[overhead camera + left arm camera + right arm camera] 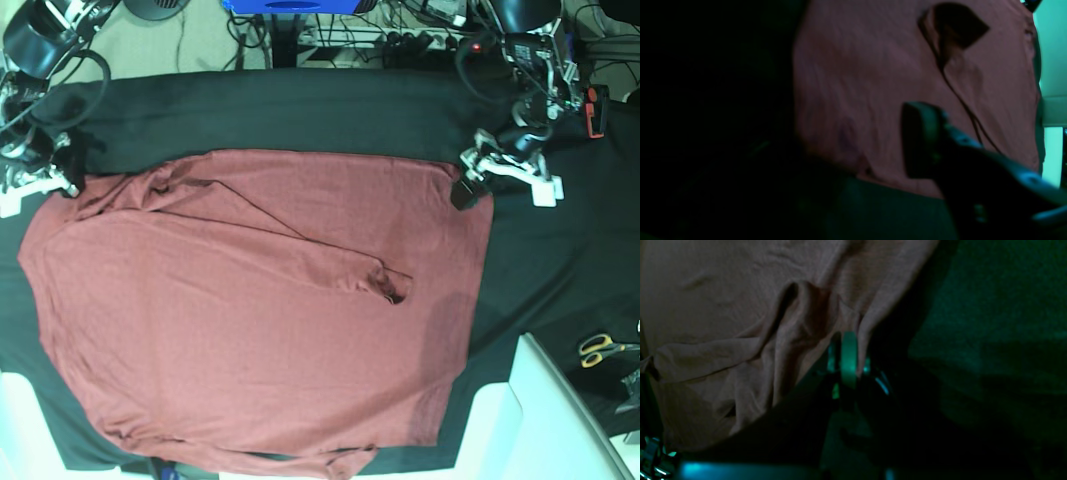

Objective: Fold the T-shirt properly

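Note:
The brick-red T-shirt (250, 330) lies spread flat on the black table cloth (300, 110). One long sleeve is folded across its body, and the cuff (395, 285) ends near the middle. My left gripper (463, 190) sits at the shirt's far right corner. In the left wrist view one dark finger (923, 140) stands over the T-shirt (873, 66) near its edge, apart from the shadowed other side of the left gripper (853, 140). My right gripper (68, 180) is at the far left corner. In its wrist view the right gripper (848, 340) is shut on a bunched fold of the T-shirt (723, 290).
Yellow-handled scissors (605, 349) lie on the cloth at the right edge. A white panel (545, 420) juts in at the lower right, next to the shirt's hem. Cables and equipment (420, 30) crowd the back edge.

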{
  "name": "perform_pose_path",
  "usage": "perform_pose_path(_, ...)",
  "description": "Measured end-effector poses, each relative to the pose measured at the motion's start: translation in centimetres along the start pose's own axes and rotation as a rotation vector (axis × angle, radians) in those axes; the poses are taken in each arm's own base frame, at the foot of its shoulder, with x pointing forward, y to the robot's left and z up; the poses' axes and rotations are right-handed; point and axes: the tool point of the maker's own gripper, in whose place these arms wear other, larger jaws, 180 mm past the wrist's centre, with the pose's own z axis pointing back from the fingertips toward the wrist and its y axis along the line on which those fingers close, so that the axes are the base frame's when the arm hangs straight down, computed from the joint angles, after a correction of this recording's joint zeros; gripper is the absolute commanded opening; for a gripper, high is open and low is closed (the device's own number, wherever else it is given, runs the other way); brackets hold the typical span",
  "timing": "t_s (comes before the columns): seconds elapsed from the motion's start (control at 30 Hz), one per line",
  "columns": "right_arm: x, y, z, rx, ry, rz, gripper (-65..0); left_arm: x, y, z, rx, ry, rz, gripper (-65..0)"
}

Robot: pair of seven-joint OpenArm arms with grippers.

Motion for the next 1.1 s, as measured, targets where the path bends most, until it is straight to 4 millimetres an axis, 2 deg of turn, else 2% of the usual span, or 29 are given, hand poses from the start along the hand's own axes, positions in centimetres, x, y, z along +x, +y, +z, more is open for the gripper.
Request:
perform_pose_path(0.1,0.0,0.0,0.0,0.000,-0.001,0.000,-64.5,-0.5,0.1,0.0,0.004,0.023,0.000,-41.6)
perform_pose_path(0.2,0.0,0.0,0.0,0.000,0.000,0.000,-64.5,-1.2,0.5,0.0,0.024,0.054,0.002,-65.0)
perform_pose_path(0.37,-0.1,-0.2,0.1,-0.002,-0.001,-0.002,-64.5,-1.4,0.3,0.3,0.025,0.068,-0.016,-65.0)
perform_pose_path(0.57,-0.2,-0.3,0.4,-0.001,0.003,0.007,-64.7,-2.0,0.9,2.1,0.053,0.083,-0.062,-65.0)
perform_pose_path(0.77,-1.4,-1.2,2.8,-0.083,0.012,0.083,-64.7,-2.1,1.0,3.1,0.066,0.090,-0.097,-65.0)
perform_pose_path(0.93,0.4,-0.4,3.5,-0.079,-0.040,0.123,-64.7,-2.2,1.0,3.9,0.072,0.092,-0.116,-65.0)
perform_pose_path(1.1,-0.8,-1.0,3.7,-0.092,0.017,0.118,-64.7,-1.9,1.0,4.9,0.084,0.158,-0.178,-65.0)
